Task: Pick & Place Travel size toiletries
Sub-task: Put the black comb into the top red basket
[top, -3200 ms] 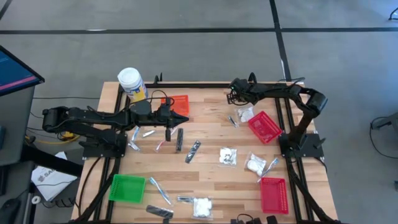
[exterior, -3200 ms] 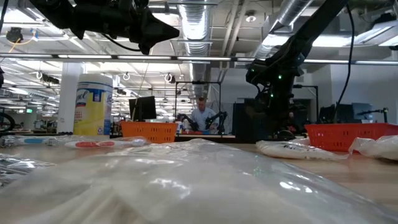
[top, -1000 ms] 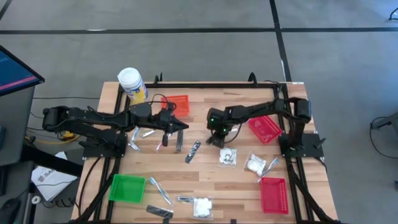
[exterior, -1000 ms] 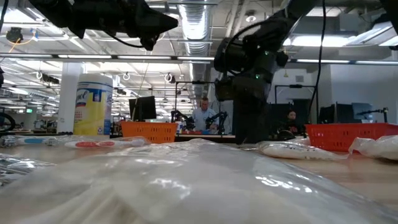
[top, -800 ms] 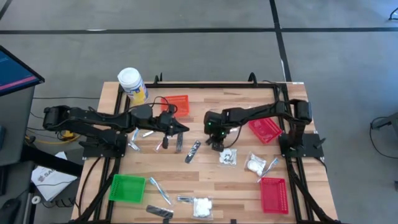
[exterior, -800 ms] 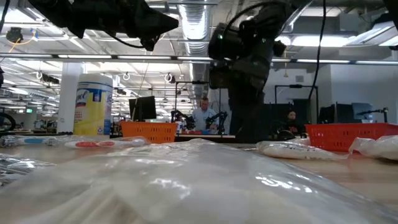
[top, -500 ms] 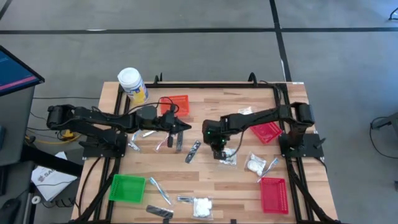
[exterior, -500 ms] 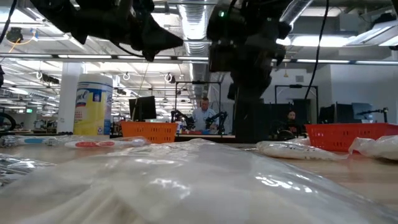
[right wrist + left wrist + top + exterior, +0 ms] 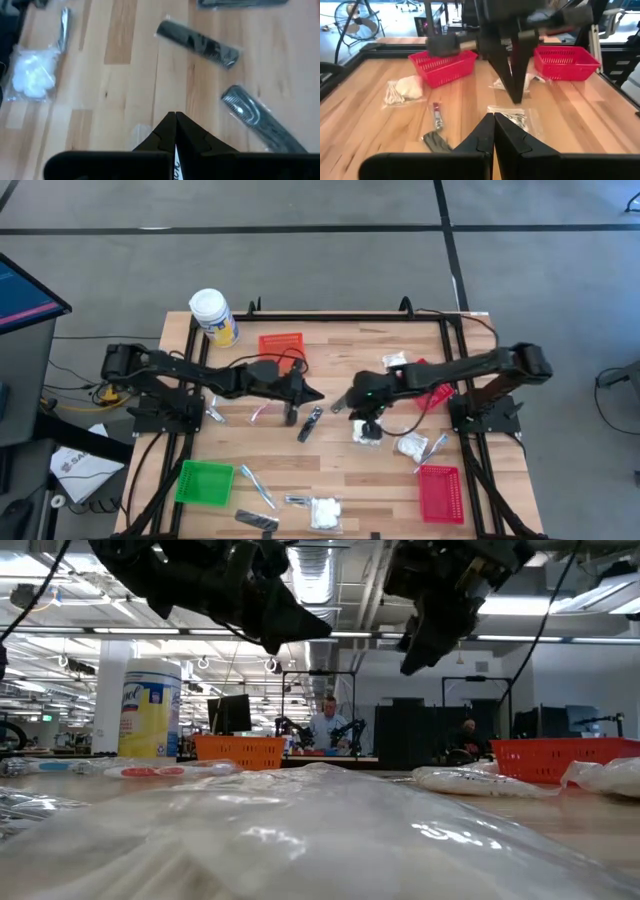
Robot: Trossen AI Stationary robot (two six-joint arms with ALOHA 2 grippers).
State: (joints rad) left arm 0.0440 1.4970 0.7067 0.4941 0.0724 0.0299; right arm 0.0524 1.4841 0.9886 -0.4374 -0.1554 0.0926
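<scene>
The right hand (image 9: 345,404) hangs with its fingers pressed together on nothing, right next to the clear packet (image 9: 366,430), which lies flat on the table (image 9: 340,470) on the side of that hand toward the red basket (image 9: 437,492). The left hand (image 9: 312,394), also clenched and empty, is farther from the packet, so the right arm looks better placed, needing only a short drop

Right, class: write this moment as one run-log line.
left gripper: shut, above mid-table | right gripper: shut, above table near clear packet | held: nothing seen
</scene>
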